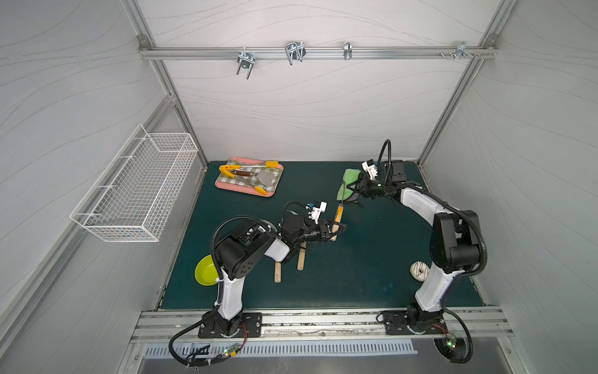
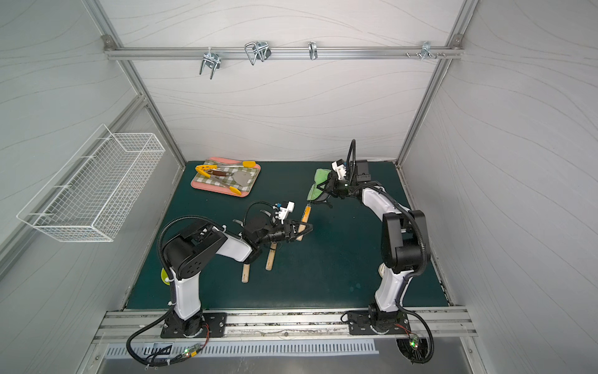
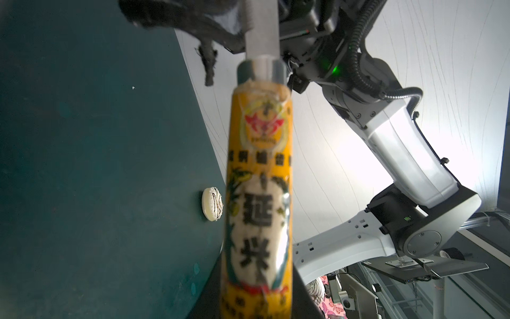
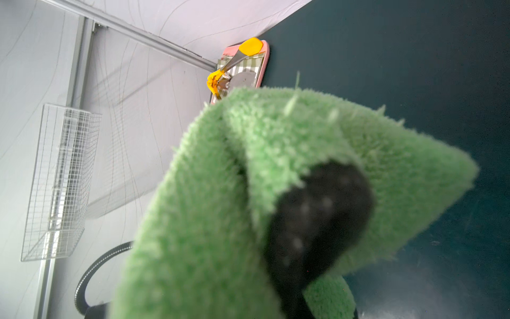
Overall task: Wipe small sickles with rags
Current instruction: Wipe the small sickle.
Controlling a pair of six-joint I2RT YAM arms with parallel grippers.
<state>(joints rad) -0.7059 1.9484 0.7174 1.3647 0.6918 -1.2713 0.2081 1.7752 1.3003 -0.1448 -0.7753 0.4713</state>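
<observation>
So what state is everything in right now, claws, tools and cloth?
Left gripper: shut on one sickle, by its handle.
Right gripper: shut on the cloth.
That sickle: blade up against the cloth.
Cloth: bunched up in that grip.
Other two sickles: lying on the mat, untouched.
Tongs: spread open on the tray.

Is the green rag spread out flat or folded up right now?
Folded: the rag doubles over itself, pinched in the shut right gripper.
</observation>
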